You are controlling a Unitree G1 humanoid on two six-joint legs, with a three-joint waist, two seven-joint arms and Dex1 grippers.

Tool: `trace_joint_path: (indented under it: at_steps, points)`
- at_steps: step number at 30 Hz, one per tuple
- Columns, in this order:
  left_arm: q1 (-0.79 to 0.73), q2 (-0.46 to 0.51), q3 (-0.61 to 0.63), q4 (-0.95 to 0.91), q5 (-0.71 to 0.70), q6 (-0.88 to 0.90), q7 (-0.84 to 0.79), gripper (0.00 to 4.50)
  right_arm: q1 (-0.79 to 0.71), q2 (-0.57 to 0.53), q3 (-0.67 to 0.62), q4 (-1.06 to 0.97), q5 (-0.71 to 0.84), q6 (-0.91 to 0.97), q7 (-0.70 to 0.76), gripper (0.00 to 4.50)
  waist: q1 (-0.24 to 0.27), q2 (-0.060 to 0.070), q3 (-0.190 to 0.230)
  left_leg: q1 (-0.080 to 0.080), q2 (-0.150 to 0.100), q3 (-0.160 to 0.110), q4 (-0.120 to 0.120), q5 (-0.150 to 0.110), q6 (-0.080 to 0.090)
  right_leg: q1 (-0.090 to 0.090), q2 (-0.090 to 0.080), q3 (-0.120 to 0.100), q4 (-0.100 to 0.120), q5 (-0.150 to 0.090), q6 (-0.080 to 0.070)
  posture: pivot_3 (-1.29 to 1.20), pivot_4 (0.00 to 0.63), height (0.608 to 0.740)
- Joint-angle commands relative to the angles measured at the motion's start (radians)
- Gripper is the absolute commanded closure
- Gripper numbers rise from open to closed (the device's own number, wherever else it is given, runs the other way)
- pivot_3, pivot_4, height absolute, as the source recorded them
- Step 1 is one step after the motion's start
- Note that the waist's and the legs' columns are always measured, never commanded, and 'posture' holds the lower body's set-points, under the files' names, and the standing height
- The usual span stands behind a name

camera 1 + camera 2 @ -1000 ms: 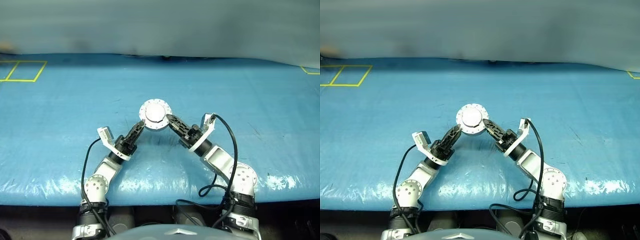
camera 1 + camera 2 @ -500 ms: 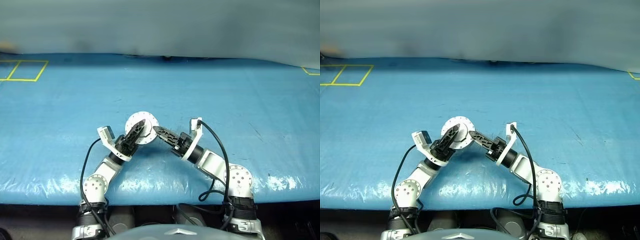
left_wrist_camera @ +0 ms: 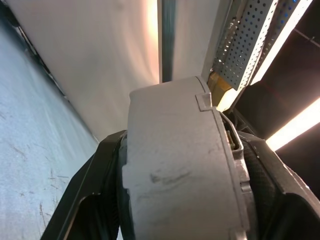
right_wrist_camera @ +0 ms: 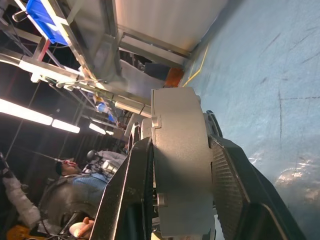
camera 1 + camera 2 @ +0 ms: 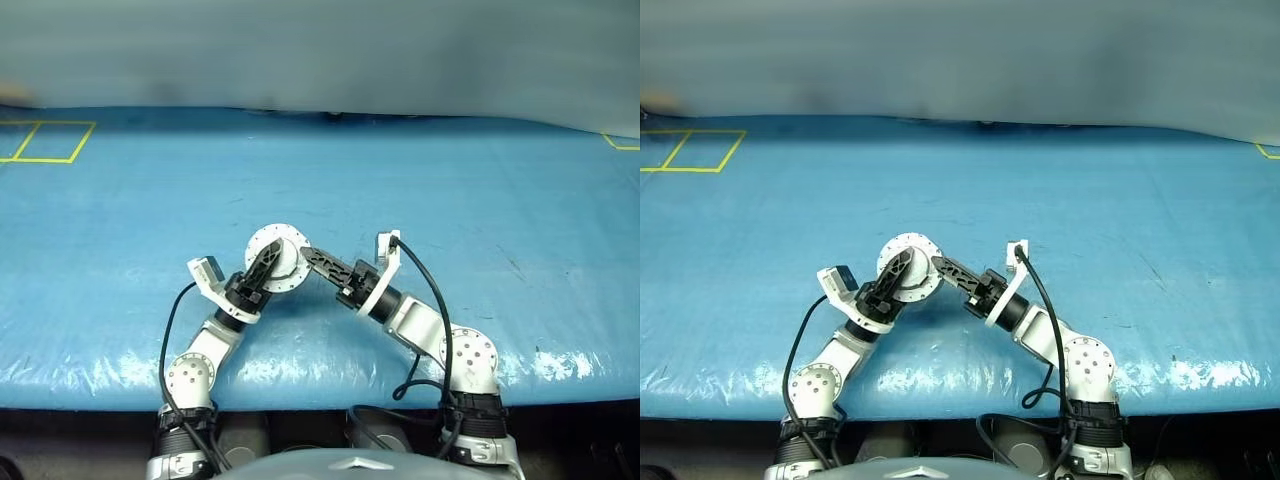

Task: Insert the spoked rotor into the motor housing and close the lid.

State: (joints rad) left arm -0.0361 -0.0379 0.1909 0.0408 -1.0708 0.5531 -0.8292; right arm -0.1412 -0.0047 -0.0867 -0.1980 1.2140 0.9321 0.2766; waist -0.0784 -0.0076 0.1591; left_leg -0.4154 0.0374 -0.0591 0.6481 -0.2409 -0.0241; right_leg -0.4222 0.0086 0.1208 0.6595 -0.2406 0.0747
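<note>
I see the round silver-grey metal motor housing (image 5: 277, 259) lifted clear of the blue plastic-covered table (image 5: 500, 180), near the table's near edge and a little left of centre. Its flat pale face, with small holes around the rim, is turned up towards my head camera. It looks like one closed round casing; I cannot pick out the lid apart from the housing, and I cannot see the rotor.

My left gripper (image 5: 262, 270) reaches in from the near left, and its black fingers (image 3: 95, 185) straddle the casing's thick grey rim, one on each flat side. In the left wrist view the fingers sit close along both faces of the rim, but I cannot tell whether they press on it or stand just off it.

My right gripper (image 5: 312, 259) comes in from the near right, pointing left towards the casing. In the right wrist view its two black fingers (image 4: 227, 175) lie flat against both faces of the casing's edge, partly closed and clamped on it, so this gripper has hold of the housing.

Yellow tape lines (image 5: 45, 140) mark a rectangle at the table's far left corner.
</note>
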Motion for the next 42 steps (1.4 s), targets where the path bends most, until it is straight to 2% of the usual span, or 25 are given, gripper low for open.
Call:
trace_joint_path:
  at_steps: [1,5,12,15,23,31,34,37,38,42]
  points:
    - [-0.007,-0.007,-0.003,-0.049,0.004,-0.022,-0.018,1.85,-0.032,0.01,-0.038,0.011,-0.028,-0.067,-0.023,2.93,0.0,0.0,0.0,0.0,0.0,0.0,0.0,0.0,0.0,0.0,0.0,0.0,0.0,0.0,0.0,0.0,0.15,0.74]
    - [-0.021,-0.032,0.041,-0.032,0.021,-0.088,0.046,1.85,-0.043,0.023,-0.038,0.013,-0.083,-0.123,-0.032,1.61,0.0,0.0,0.0,0.0,0.0,0.0,0.0,0.0,0.0,0.0,0.0,0.0,0.0,0.0,0.0,0.0,0.15,0.74]
    - [-0.093,-0.076,0.174,0.03,-0.002,-0.22,0.167,1.85,-0.048,0.037,-0.038,0.031,-0.213,-0.225,-0.06,1.61,0.001,0.0,0.0,0.0,0.0,0.0,0.0,0.0,0.0,0.0,0.001,0.0,0.001,0.0,0.0,0.0,0.15,0.74]
    - [-0.172,-0.075,0.247,0.102,0.051,-0.342,0.291,1.85,-0.043,0.032,-0.034,0.027,-0.237,-0.236,-0.05,1.61,0.008,0.0,0.0,0.0,0.0,0.0,0.001,0.0,0.0,0.0,0.0,0.0,0.0,0.001,0.0,0.0,0.15,0.74]
    - [-0.371,-0.021,0.358,0.311,0.173,-0.537,0.54,1.85,-0.037,0.035,-0.029,0.02,-0.272,-0.245,-0.041,1.61,0.016,-0.001,0.0,0.0,-0.001,-0.001,0.002,0.0,0.0,0.002,0.0,0.0,0.0,0.001,0.001,0.0,0.15,0.74]
    - [-0.507,0.053,0.409,0.494,0.223,-0.591,0.602,1.85,-0.027,0.031,-0.03,0.013,-0.294,-0.249,-0.034,1.61,0.012,-0.001,0.0,0.0,-0.001,-0.001,0.002,0.0,-0.001,0.002,0.0,-0.001,0.0,0.003,-0.001,0.0,0.15,0.74]
    - [-0.509,0.059,0.408,0.506,0.264,-0.632,0.639,1.17,-0.025,0.032,-0.033,0.011,-0.299,-0.247,-0.034,1.57,0.012,-0.001,0.0,0.0,-0.001,-0.001,0.002,0.0,-0.001,0.002,0.0,-0.001,0.0,0.003,-0.001,0.0,0.15,0.74]
    - [-0.497,0.066,0.414,0.509,0.35,-0.749,0.704,0.17,-0.024,0.031,-0.035,0.01,-0.299,-0.245,-0.036,1.57,0.011,-0.001,0.0,0.001,-0.001,-0.001,0.002,0.001,-0.001,0.003,0.0,-0.001,0.0,0.004,-0.002,0.0,0.15,0.74]
    - [-0.491,0.067,0.419,0.505,0.366,-0.777,0.718,0.03,-0.024,0.03,-0.035,0.011,-0.301,-0.245,-0.036,1.57,0.011,-0.001,0.0,0.002,-0.001,-0.001,0.002,0.001,-0.001,0.003,0.0,-0.001,0.0,0.004,-0.003,0.0,0.15,0.74]
    - [-0.448,0.077,0.416,0.468,0.437,-0.866,0.761,0.03,-0.028,0.024,-0.029,0.023,-0.316,-0.242,-0.038,1.57,0.01,-0.001,0.0,0.003,-0.001,-0.001,0.002,0.001,-0.001,0.005,0.0,-0.001,0.0,0.003,-0.002,0.0,0.15,0.74]
